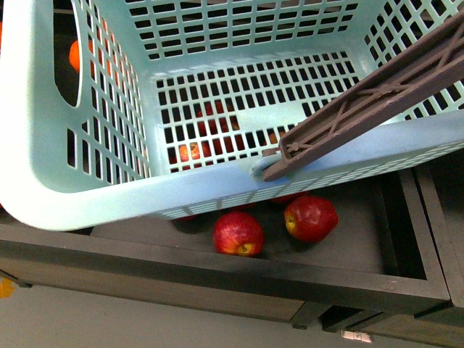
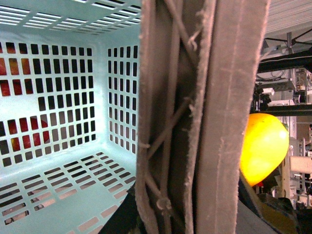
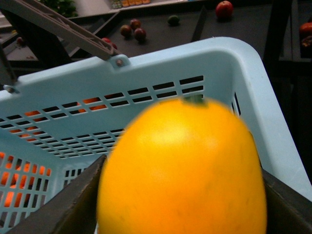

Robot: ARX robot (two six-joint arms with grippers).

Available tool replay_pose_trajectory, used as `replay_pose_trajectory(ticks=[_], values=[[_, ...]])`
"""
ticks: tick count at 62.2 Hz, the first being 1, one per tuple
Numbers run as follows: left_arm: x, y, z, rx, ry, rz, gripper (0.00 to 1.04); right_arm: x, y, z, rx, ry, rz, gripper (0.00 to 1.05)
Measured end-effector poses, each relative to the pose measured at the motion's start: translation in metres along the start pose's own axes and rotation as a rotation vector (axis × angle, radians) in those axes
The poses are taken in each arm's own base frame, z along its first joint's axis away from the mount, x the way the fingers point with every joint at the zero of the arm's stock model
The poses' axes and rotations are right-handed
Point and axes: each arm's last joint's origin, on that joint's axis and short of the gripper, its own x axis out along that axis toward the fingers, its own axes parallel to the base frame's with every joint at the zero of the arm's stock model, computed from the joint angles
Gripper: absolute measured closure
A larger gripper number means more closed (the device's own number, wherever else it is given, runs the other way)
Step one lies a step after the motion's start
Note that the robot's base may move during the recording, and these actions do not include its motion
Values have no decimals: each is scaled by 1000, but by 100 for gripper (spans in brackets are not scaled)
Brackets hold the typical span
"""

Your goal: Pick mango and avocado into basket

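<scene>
Now the right gripper [image 3: 181, 204] clamps the mango [image 3: 183, 161], basket [image 3: 219, 53] rim just ahead of its fingers [image 3: 73, 209].
Smooth, firm, probably slippery and easily bruised: best held gently across its broad middle.

Dark shelf [image 1: 217, 279] over grey floor [image 1: 109, 322]

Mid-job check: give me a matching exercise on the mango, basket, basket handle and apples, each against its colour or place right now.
Things:
1 mango
2 basket
3 basket handle
4 apples

Matches:
A brown, ribbed
B on the dark shelf
C light teal, slotted
D held by the right gripper

Pairs: 1-D, 2-C, 3-A, 4-B
</scene>
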Motion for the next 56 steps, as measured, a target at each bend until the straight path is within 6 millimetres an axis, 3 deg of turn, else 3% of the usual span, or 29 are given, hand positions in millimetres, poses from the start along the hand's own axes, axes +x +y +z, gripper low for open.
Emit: replay_pose_trajectory(ticks=[6,15,25,33,38,44,56], values=[[0,0,0,0,0,0,89,1,-1,-2,12,-1,-7,7],[2,1,-1,3,4,8,89,-6,-8,0,39,-24,-43,9],[2,1,0,3,0,12,89,-38,-35,15,88,-116,-197,9],[2,1,0,3,2,10,89,-67,-39,9,-60,-247,-294,28],[2,1,-1,3,7,8,89,-77,-38,-8,-111,-241,-294,42],[2,1,-1,2,9,6,89,-88,-39,-38,-137,-197,-301,67],[2,1,-1,7,2,11,89,-103,-36,-58,-152,-205,-302,98]])
